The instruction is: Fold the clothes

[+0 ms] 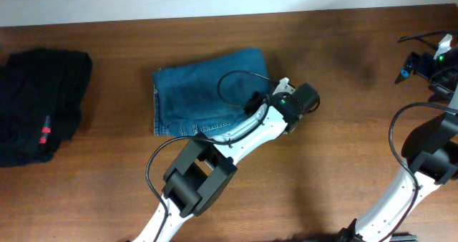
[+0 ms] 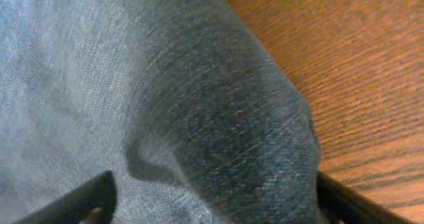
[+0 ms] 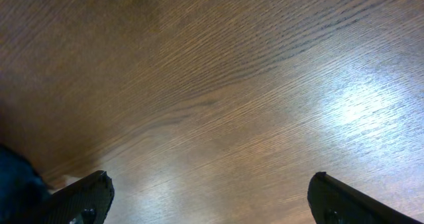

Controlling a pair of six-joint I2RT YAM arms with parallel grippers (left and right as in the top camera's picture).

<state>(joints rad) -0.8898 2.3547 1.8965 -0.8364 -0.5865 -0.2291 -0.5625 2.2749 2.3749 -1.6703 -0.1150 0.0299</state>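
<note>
The blue denim jeans (image 1: pixel 204 95) lie folded into a compact rectangle at the table's middle. My left gripper (image 1: pixel 283 92) is down at the jeans' right edge. In the left wrist view its fingers (image 2: pixel 215 204) are spread wide, with a rounded fold of denim (image 2: pixel 218 118) lying between them, so it is open. My right gripper (image 1: pixel 424 61) is at the far right of the table, away from the jeans. In the right wrist view its fingers (image 3: pixel 209 201) are wide apart over bare wood, open and empty.
A black garment with a small red tag (image 1: pixel 43 102) lies bunched at the table's left edge. The wooden table (image 1: pixel 343 149) shows bare wood right of the jeans. The left arm (image 1: pixel 207 170) reaches in from the front edge over the jeans' lower right corner.
</note>
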